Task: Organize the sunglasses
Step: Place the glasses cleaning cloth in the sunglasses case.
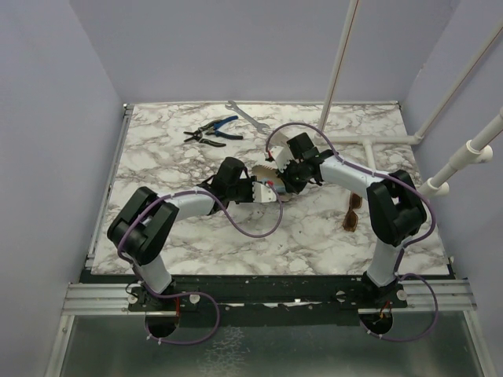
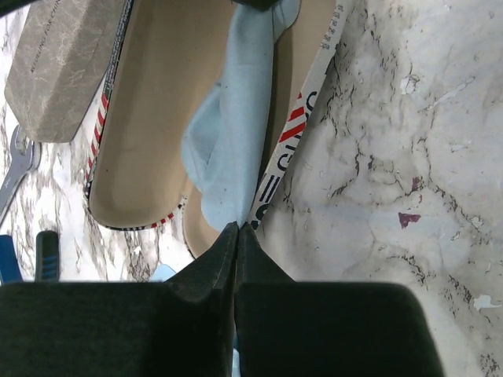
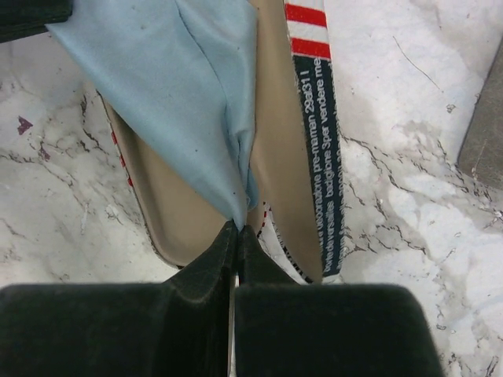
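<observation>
Closest in, the left hand (image 2: 237, 228) and right hand (image 3: 237, 228) hang over the marble surface (image 2: 409, 157) and the open tan-lined case (image 2: 149, 133). Each has its fingers pressed together, pinching a fold of the light blue cloth (image 3: 181, 102). The sunglasses (image 1: 353, 210) lie on the surface to the right of the right hand, beside its arm. They look light, thin-framed and fragile, with slick lenses. A hold on the frame near the bridge seems safest.

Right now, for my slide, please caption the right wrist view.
Right gripper, shut, pinches the light blue cloth over the open tan-lined case on the marble table.
</observation>
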Available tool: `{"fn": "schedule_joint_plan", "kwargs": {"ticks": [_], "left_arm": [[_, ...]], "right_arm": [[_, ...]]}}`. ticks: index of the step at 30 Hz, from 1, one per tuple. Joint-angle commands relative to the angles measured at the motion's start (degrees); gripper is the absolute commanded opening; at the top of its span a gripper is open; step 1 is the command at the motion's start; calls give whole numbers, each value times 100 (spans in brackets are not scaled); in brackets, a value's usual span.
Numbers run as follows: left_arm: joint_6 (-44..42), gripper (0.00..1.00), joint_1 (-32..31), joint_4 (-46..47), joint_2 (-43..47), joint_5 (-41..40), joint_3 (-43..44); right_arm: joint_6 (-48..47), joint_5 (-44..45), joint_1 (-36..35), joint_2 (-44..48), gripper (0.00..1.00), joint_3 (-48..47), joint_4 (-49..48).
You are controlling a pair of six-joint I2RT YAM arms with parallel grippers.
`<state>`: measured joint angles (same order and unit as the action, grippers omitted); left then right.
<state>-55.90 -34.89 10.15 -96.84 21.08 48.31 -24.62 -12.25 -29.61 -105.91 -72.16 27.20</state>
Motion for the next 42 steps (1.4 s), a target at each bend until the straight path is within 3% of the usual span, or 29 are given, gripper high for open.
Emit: {"fn": "schedule_joint_plan", "kwargs": {"ticks": [1, 23, 33, 42], "left_arm": [[-286, 0, 0, -89, -148, -53, 116], [-964, 0, 136, -620, -302, 117, 950], [-1161, 0, 279, -918, -917, 127, 1706], [-1538, 0, 317, -1170, -968, 253, 1408]], "right_arm": [[-116, -274, 34, -23, 0, 16, 217], [-112, -444, 34, -216, 0, -9, 258], [-78, -591, 34, -177, 0, -108, 360], [-65, -905, 34, -114, 0, -121, 452]]}}
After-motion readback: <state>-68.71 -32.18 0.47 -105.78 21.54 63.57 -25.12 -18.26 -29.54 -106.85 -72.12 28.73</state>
